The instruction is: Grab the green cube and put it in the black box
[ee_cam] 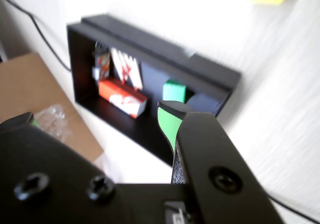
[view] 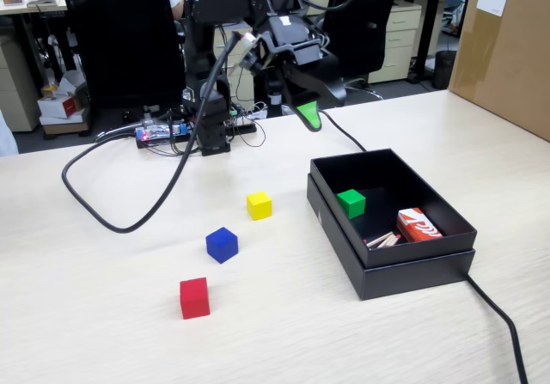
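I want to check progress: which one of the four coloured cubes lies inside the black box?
The green cube. It sits on the floor of the black box, while the yellow, blue and red cubes stand outside on the table.

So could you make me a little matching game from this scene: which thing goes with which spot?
Things:
1. green cube
2. red cube
3. yellow cube
4. pincer

Places:
A. on the table, nearest the fixed view's camera
B. in the air behind the black box
C. inside the black box
D. on the table, closest cube to the box's left wall

Pairs: 1-C, 2-A, 3-D, 4-B
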Robot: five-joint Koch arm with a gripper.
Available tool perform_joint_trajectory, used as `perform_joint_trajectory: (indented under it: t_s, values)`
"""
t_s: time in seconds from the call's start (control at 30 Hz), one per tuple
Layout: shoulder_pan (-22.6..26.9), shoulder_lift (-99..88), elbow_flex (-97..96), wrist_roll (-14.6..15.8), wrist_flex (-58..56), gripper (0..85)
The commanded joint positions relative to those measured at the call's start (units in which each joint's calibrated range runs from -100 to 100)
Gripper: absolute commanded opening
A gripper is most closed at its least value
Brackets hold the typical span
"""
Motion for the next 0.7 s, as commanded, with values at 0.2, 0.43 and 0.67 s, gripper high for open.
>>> perform_joint_trajectory:
  t_s: [0.2, 0.43, 0.67]
  values:
    - [-4.4, -36.09, -30.09, -4.2, 10.27, 47.7]
    - [-4.54, -52.95, -54.02, -3.96, 19.78, 49.2]
    - [-7.23, -55.48, -64.36, -3.08, 25.22, 49.5]
